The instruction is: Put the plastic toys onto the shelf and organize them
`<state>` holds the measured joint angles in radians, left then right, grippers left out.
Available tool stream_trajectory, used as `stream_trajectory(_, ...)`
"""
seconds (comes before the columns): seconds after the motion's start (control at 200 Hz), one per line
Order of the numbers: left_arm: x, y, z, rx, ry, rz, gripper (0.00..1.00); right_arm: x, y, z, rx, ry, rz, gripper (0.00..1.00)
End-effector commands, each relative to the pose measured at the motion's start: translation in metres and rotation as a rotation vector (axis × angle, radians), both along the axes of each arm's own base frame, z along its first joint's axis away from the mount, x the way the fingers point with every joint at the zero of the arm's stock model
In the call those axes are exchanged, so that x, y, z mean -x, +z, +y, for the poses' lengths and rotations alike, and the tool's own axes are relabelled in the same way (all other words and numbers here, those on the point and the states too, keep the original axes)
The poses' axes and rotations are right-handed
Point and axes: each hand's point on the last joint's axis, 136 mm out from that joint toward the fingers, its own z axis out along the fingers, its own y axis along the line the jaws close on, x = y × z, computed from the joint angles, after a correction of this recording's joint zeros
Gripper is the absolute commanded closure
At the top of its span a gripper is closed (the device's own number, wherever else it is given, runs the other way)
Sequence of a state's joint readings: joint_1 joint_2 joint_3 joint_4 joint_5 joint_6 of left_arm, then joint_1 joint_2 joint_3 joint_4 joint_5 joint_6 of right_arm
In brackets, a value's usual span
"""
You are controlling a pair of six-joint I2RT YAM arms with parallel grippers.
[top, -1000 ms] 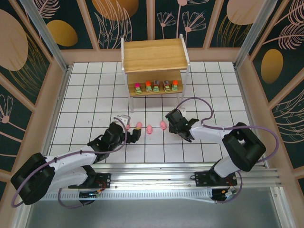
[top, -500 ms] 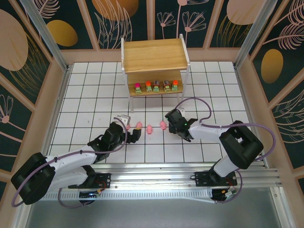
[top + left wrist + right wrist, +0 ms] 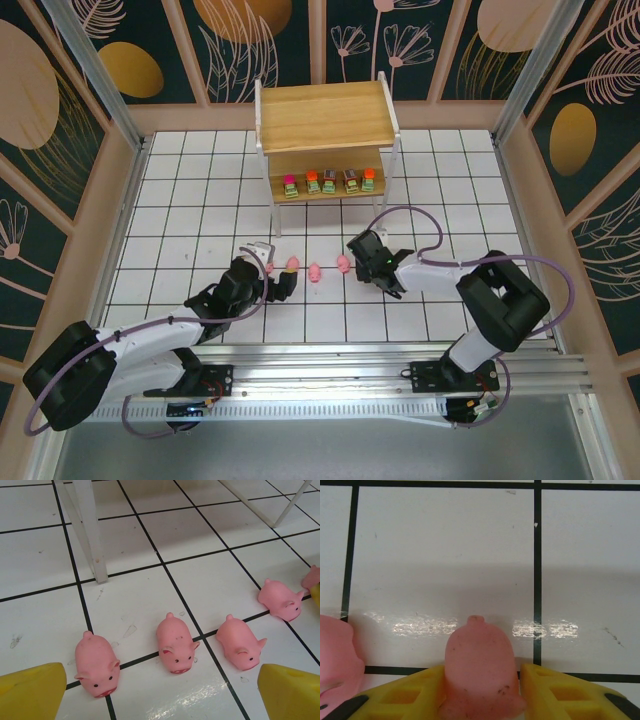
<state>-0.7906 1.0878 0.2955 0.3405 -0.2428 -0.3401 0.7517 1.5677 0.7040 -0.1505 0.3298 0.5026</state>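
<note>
While the white gridded table (image 3: 200, 190) spreads under everything, the shelf (image 3: 322, 115) stands at its far middle, and five blocky toys (image 3: 331, 181) sit side by side on its lower board. Both arms reach in from the near edge toward a row of pink pigs (image 3: 175, 645) lying on the tiles in front of the shelf, between the two grippers. The left gripper (image 3: 277, 267) hangs low at the left end of the row with its yellow fingers (image 3: 30, 692) spread wide, three pigs lying in the gap ahead of them, none touched. The right gripper (image 3: 352, 263) sits at the right end, its fingers (image 3: 560, 692) pressed against both flanks of the end pig (image 3: 479, 665), which rests on the table with another pig just beside it.
</note>
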Motion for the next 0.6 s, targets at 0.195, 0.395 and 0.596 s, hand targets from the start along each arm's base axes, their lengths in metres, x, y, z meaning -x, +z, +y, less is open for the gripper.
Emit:
stream_trajectory(0.195, -0.007, 0.012, -0.005, 0.009, -0.006, -0.03, 0.02, -0.006, 0.007, 0.001, -0.008, 0.003, -0.022, 0.66)
stream_trajectory(0.395, -0.007, 0.012, -0.006, 0.009, -0.007, -0.028, 0.02, -0.006, 0.026, -0.001, -0.017, -0.011, -0.057, 0.67)
stream_trajectory(0.596, -0.006, 0.013, -0.008, 0.017, -0.023, -0.031, 0.02, -0.004, 0.055, 0.001, -0.03, -0.012, -0.104, 0.68)
